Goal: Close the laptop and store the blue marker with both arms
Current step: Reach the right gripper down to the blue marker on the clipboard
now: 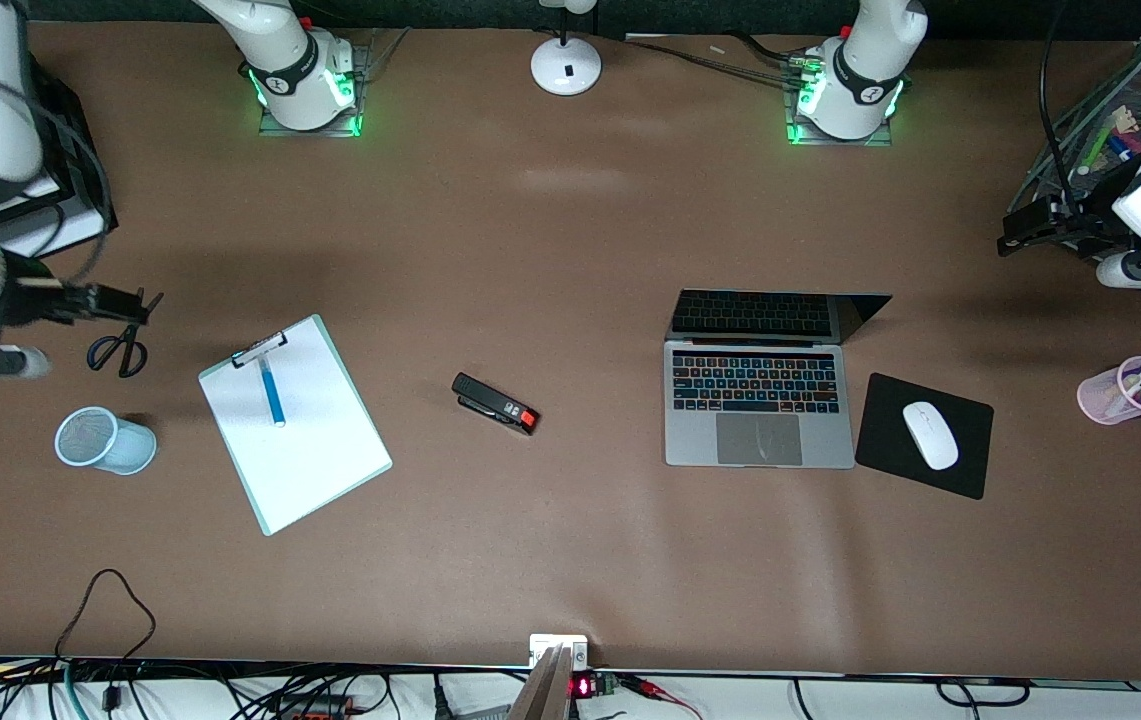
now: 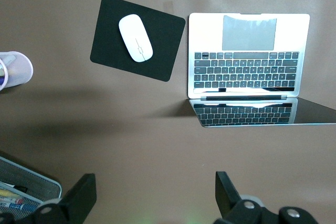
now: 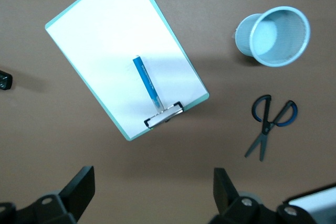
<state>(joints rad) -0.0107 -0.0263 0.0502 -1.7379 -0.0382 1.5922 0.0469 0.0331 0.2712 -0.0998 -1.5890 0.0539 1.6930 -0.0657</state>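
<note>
Brown table (image 1: 570, 250): pink cup (image 1: 1120, 395) holds markers; mesh cup (image 1: 102, 440) empty; left gripper (image 2: 152, 200), right gripper (image 3: 152, 195) agape, empty.

Brown table (image 1: 570, 560) is seen w/ matte top, lit from above; soft shadows are cast. White lamp base (image 1: 566, 66) is set at the bases' edge; cables (image 1: 110, 690) are strung along camera-side edge.

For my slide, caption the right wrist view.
Open right gripper above table; blue marker on clipboard.
</note>
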